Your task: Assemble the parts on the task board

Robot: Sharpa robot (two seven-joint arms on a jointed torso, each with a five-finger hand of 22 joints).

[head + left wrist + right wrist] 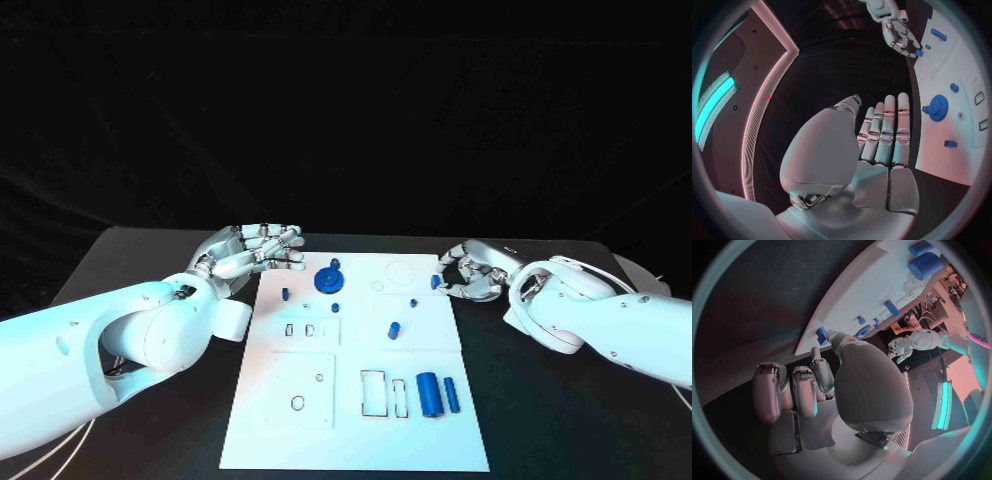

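left wrist view: left hand [879, 145] flat, empty

task board [274, 440]: white, with thin dark outlines of slots and holes, centre of the head view
gear [332, 279]: blue, toothed, upper middle of the board
large cylinder [428, 394]: blue, lower right of the board
thin cylinder [451, 395]: blue, just right of the large one
small parts [392, 329]: blue, scattered over the board's middle
table [144, 250]: black, around the board
left hand [257, 250]: silver, with dark seams, left of frame centre
right hand [469, 270]: silver, right of frame centre
arms [87, 350]: white, at the lower left and right edges
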